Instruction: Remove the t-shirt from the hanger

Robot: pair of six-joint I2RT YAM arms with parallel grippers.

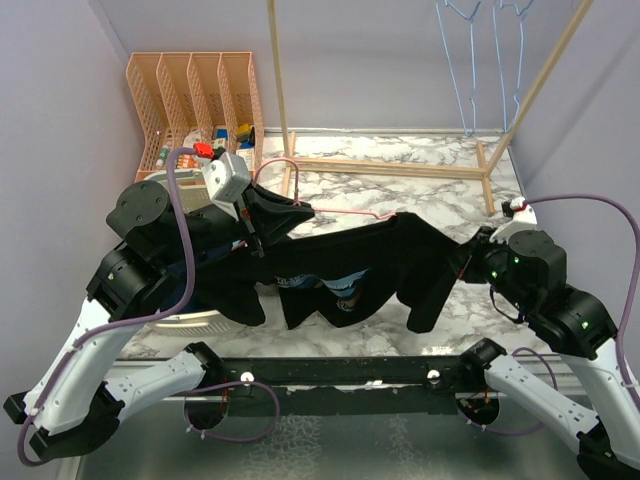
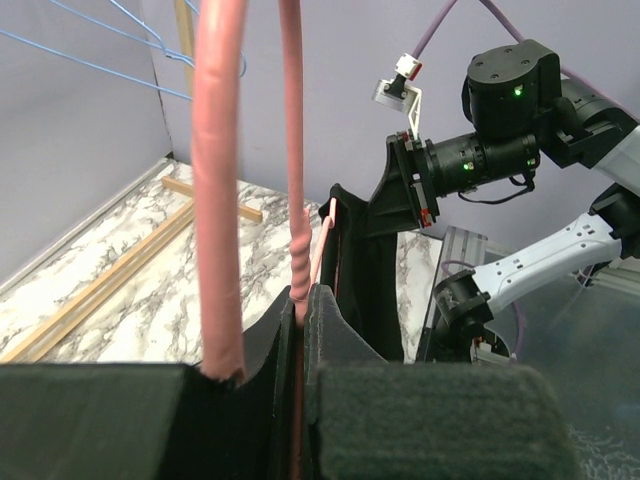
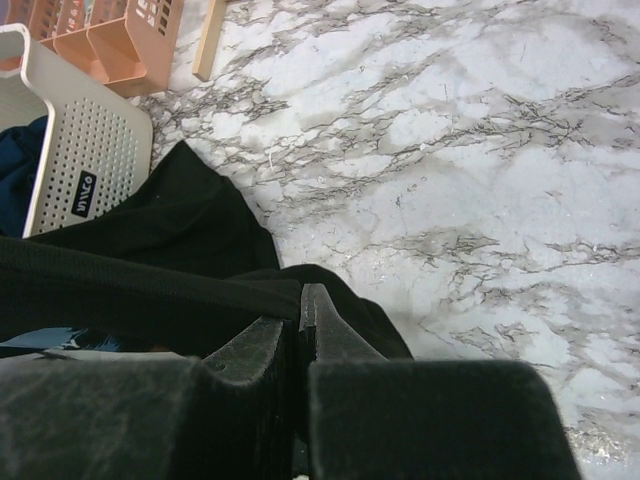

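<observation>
Left fingers [image 2: 318, 305] clamped on pink wire hanger [image 2: 218, 200]; right fingers [image 3: 320, 325] clamped on black t-shirt [image 1: 390, 250], 3 o'clock end.

Lab cell: plain walls [image 1: 60, 100], marble tabletop [image 1: 400, 190]

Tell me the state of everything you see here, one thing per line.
t-shirt: on the hanger, stretched between both grippers.
pink hanger: neck clamped, right arm mostly bare, only its tip at the shirt.
left gripper: shut on the pink hanger.
right gripper: shut on the t-shirt.
blue hangers: hanging, bare.
white basket: holding dark blue cloth.
</observation>
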